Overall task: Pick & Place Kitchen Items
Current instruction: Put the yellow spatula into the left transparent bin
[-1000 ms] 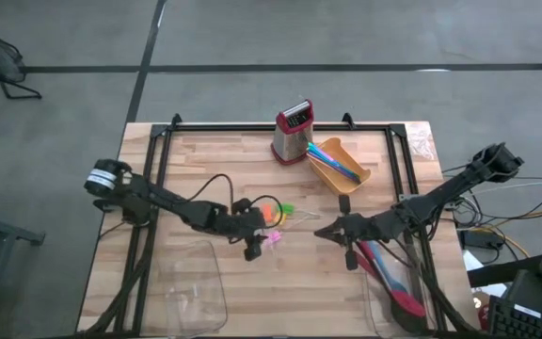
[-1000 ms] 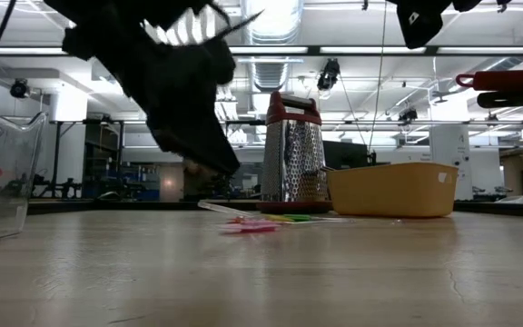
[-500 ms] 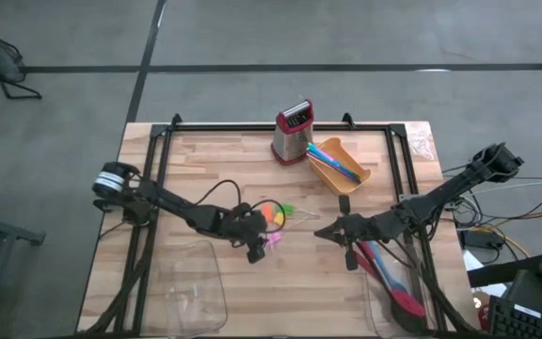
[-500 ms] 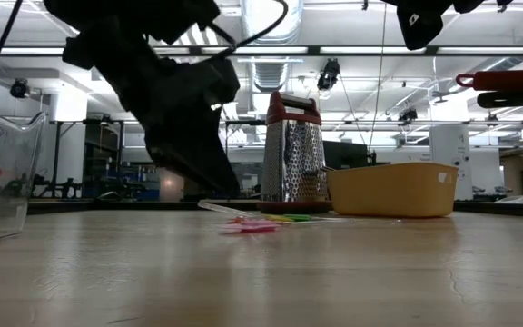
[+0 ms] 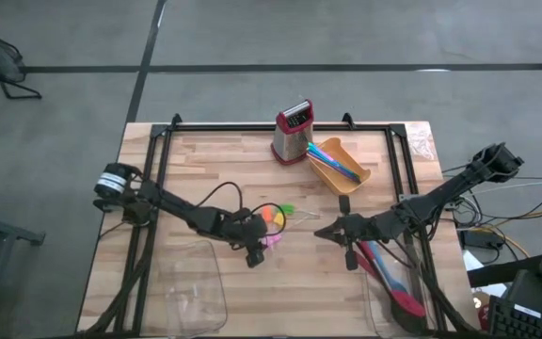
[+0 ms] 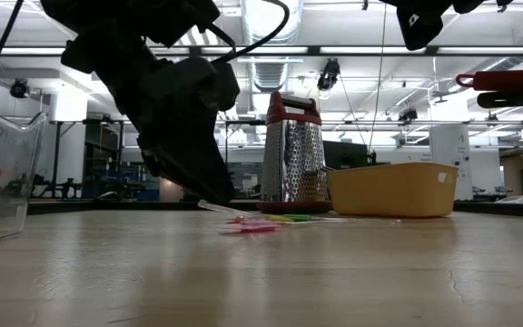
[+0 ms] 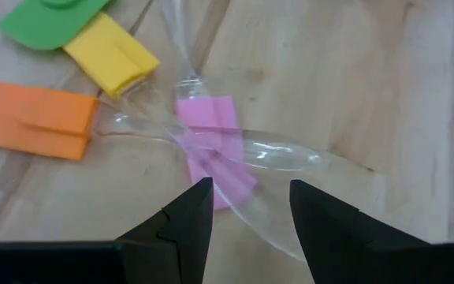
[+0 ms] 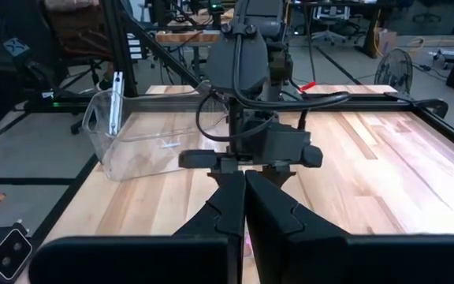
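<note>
Kitchen items lie in a small cluster on the wooden table [image 5: 196,179]: four flat plastic pieces, one pink piece [image 7: 211,146], one yellow piece [image 7: 110,54], one orange piece [image 7: 34,118] and one rounded green piece [image 7: 50,17], with glossy clear plastic handles [image 7: 266,158] crossing over the pink one. The left gripper [image 7: 247,217] hangs just above them, its two dark fingers parted and empty, the pink piece lying between and just ahead of the tips. The right gripper [image 8: 243,193] waits apart with fingers pressed together, holding nothing. One ribbed metal grater [image 5: 293,132] stands beside one yellow tub [image 5: 346,174].
</note>
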Motion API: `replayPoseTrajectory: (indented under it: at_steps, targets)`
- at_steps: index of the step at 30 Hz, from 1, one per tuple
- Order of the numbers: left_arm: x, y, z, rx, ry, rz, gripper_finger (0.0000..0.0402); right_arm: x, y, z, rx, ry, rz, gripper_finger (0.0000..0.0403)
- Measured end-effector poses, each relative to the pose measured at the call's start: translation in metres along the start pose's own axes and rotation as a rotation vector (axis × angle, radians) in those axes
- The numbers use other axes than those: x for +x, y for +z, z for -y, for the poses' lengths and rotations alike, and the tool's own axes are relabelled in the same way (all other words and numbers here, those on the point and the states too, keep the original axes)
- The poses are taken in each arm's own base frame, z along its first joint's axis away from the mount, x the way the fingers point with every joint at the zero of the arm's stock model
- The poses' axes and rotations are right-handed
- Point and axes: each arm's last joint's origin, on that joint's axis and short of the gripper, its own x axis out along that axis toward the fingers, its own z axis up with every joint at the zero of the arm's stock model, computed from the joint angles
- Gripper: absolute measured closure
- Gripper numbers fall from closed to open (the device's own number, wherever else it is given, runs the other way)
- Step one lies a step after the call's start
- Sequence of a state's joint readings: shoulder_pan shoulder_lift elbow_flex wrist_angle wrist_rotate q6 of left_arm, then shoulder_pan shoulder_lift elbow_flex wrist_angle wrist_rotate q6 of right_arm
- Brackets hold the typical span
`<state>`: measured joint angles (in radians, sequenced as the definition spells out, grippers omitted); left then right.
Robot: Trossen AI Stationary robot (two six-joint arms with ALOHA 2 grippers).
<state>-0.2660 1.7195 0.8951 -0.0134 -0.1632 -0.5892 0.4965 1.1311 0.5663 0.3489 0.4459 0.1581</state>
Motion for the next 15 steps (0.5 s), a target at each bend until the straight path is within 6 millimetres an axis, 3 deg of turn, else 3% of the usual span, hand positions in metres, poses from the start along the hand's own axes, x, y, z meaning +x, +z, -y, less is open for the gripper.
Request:
replayPoseTrajectory:
  at_steps: [15]
  targets:
    - [0.0078, -0.005, -0.0019, -0.018, -0.009, -0.01, 0.0227, 0.0001, -0.0002, 0.0, 0.0, -0.001, 0.001, 0.0394]
